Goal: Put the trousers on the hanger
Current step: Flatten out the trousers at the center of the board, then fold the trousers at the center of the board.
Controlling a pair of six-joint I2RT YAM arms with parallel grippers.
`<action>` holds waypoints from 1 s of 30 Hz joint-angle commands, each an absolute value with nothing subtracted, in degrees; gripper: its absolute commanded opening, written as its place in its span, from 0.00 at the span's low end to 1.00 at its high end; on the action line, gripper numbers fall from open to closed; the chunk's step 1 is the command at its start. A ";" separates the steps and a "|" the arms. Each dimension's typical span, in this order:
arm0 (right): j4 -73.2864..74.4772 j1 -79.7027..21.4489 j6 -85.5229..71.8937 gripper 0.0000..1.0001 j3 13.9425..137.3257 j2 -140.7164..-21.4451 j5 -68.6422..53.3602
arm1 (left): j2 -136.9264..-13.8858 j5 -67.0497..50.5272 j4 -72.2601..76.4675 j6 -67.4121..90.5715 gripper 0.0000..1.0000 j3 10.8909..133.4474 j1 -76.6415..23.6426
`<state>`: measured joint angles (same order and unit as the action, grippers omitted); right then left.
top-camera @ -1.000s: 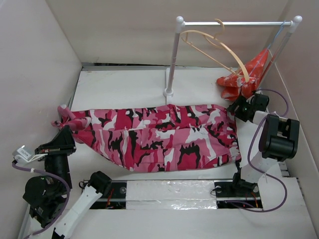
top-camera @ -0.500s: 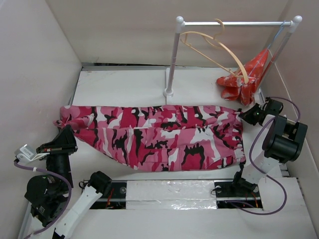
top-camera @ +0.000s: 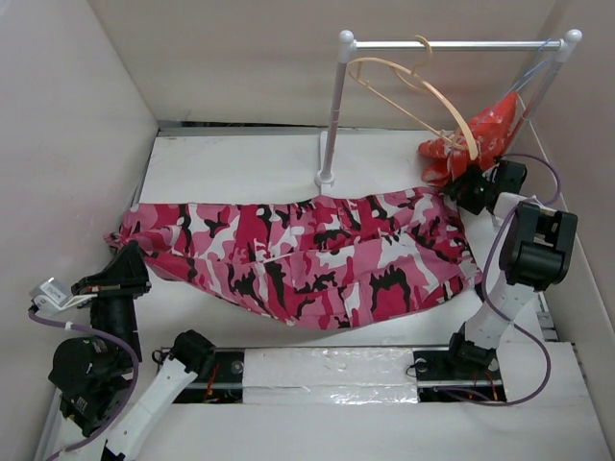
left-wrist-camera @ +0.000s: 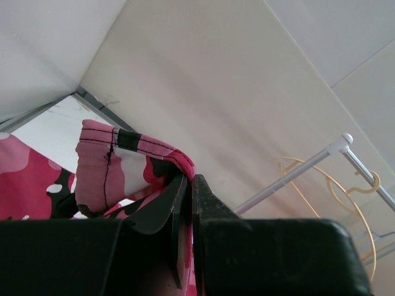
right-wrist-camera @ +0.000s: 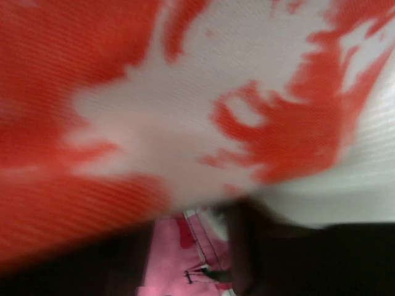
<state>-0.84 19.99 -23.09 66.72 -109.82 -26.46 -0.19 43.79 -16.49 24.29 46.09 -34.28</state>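
Below the rail (top-camera: 452,44), in the top view, the trousers (top-camera: 307,259) lie stretched between both arms, mostly on the surface (top-camera: 231,163), with only their left end held up. One end is at the left tool (top-camera: 123,261), far out to the rail's left. The other end is at the right tool (top-camera: 471,187), under the rail's right end. Half a second ago the right tool sat further from the rail. It has since moved toward the rail, with its end of the cloth still low on the surface. It has also run into the red-orange cloth (top-camera: 480,130), just below the lower tip of the hanger (top-camera: 413,91). The left tool has hardly moved. I judge the right end is still being arranged on the surface, and nothing is threaded through the hanger yet.

In the left wrist view, the left tool (left-wrist-camera: 188,203) is clenched on a fold of the trousers (left-wrist-camera: 105,166), with the rail (left-wrist-camera: 296,169) and hanger (left-wrist-camera: 333,185) far beyond.

In the right wrist view, blurred red-orange cloth (right-wrist-camera: 92,92) fills the lens. A strip of the trousers (right-wrist-camera: 179,246) shows between dark fingers, but that tool is open. The cloth crowding it could snag the approach.
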 commanded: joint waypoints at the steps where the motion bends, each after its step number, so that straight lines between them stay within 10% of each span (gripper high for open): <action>1: -0.18 19.52 -23.99 0.74 66.81 -104.70 -20.58 | 7.12 43.51 -13.10 23.73 0.00 46.14 -34.01; 3: -0.18 19.51 -24.34 0.95 65.05 -101.88 -17.41 | 7.47 43.24 -13.09 23.64 0.00 46.06 -34.01; 12: 2.36 25.83 -25.75 0.90 40.54 -70.70 -5.98 | 9.31 39.55 -12.39 23.73 0.00 45.53 -33.40; 14: 6.23 25.84 -25.93 0.72 36.76 -64.45 -3.43 | 9.40 38.76 -12.39 23.73 0.00 45.53 -32.70; 16: 9.12 26.89 -26.36 0.05 31.13 -55.31 -2.29 | 9.75 37.89 -12.31 23.73 0.00 45.61 -32.70; 17: 10.27 27.59 -26.45 0.00 29.37 -52.50 -3.07 | 9.84 37.79 -12.30 23.90 0.00 45.62 -32.70; 21: 16.42 28.12 -28.30 0.00 22.68 -43.17 -5.28 | 10.90 37.27 -11.95 23.73 0.00 45.61 -32.70; 25: 23.01 28.12 -29.09 0.57 21.62 -38.51 -4.31 | 11.60 37.09 -12.04 23.29 0.00 45.53 -32.70; 30: 28.56 28.12 -33.39 0.69 21.01 -35.51 -1.85 | 12.83 39.90 -12.39 23.03 0.00 45.88 -32.70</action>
<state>24.08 27.77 -30.41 20.73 -36.58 -3.99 -0.19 38.57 -15.84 24.18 45.41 -32.91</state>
